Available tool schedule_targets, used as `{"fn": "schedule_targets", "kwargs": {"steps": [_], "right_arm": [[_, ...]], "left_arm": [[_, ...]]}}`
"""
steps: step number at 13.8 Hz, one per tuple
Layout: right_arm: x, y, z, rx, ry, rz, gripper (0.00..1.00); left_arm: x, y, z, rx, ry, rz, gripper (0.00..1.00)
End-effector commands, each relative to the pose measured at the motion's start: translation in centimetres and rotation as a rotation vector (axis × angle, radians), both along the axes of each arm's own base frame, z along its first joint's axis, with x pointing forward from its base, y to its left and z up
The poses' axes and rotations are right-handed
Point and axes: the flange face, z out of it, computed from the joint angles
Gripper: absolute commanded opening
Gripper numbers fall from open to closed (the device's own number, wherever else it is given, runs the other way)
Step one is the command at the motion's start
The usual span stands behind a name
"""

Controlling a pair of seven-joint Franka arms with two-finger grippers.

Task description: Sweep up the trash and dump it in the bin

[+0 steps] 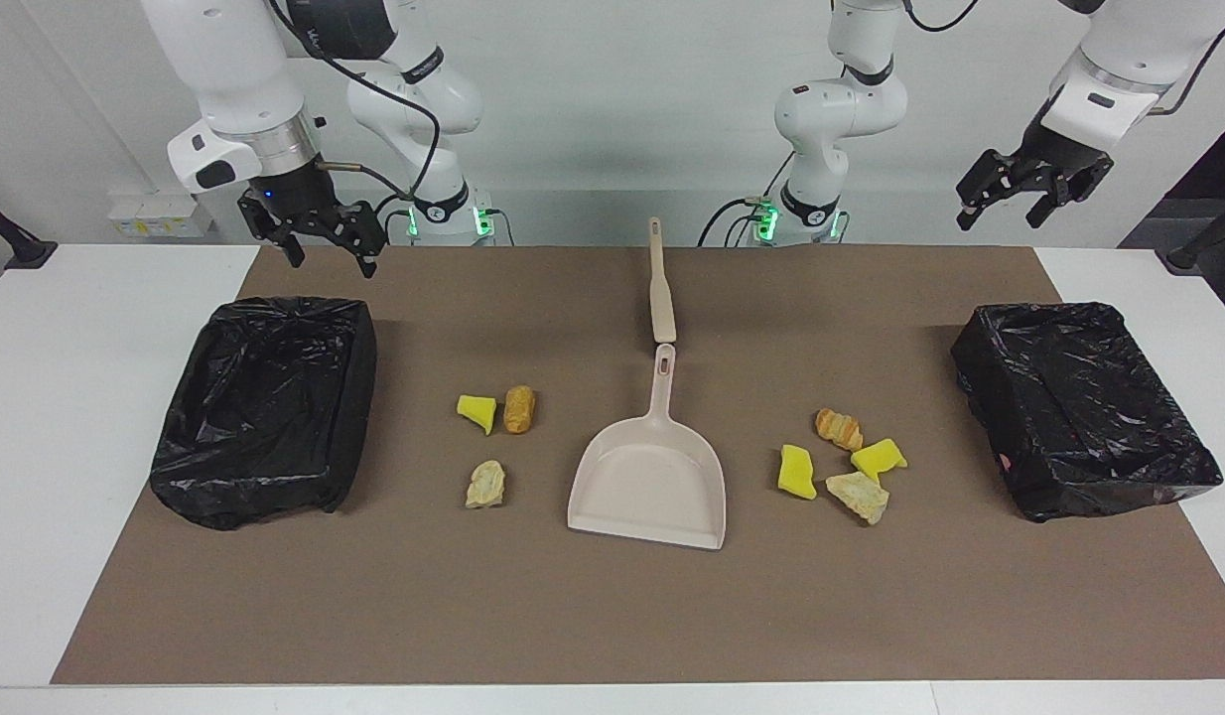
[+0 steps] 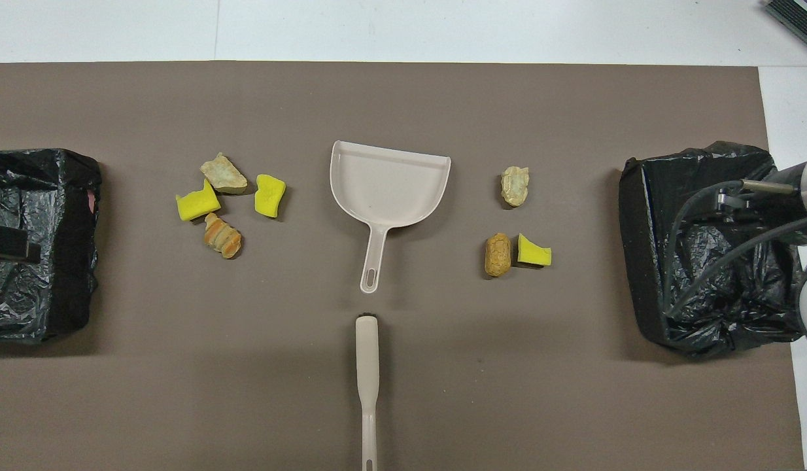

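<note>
The trash lies on the brown mat [image 1: 612,616] in two clusters on either side of the beige dustpan [image 1: 650,482]. Toward the right arm's end are a yellow wedge [image 1: 476,411], a brown lump [image 1: 519,408] and a pale lump [image 1: 485,484]. Toward the left arm's end several pieces sit together, among them a yellow wedge [image 1: 796,472] and a striped bread lump [image 1: 839,428]. A black-lined bin [image 1: 346,417] stands at the right arm's end, a second bin [image 1: 980,367] at the left arm's end. My right gripper [image 1: 333,260] hangs open in the air near the first bin. My left gripper [image 1: 1000,220] hangs open and empty above the second.
A beige brush [image 1: 660,288] lies in line with the dustpan's handle, nearer to the robots. In the overhead view the dustpan [image 2: 387,186] opens away from the robots, with the brush [image 2: 367,379] below it. White table [image 1: 76,397] borders the mat.
</note>
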Motion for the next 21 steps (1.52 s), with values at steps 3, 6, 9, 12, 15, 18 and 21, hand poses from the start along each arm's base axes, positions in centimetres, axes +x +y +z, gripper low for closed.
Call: {"fn": "schedule_targets", "kwargs": {"steps": [3,6,9,12,15,18,21], "right_arm": [[-0.1,-0.3,0.2,0.023,0.016,0.016,1.00],[-0.1,-0.3,0.3,0.025,0.011,0.017,1.00],[0.0,-0.3,0.3,0.025,0.005,0.017,1.00],[0.0,0.1,0.3,0.025,0.001,0.022,1.00],[-0.1,0.5,0.2,0.023,0.004,0.020,1.00],[0.0,1.0,0.1,0.018,-0.010,0.028,1.00],[0.2,2.8,0.2,0.009,-0.020,0.053,1.00]], "left_arm": [[0.0,0.3,0.2,0.017,-0.004,0.002,1.00],[0.0,0.3,0.2,0.017,-0.004,0.003,1.00],[0.0,0.3,0.2,0.017,-0.004,0.003,1.00],[0.0,0.3,0.2,0.017,-0.004,0.002,1.00],[0.0,0.3,0.2,0.017,-0.004,0.002,1.00],[0.0,0.3,0.2,0.017,-0.004,0.002,1.00],[0.0,0.3,0.2,0.017,-0.004,0.003,1.00]]}}
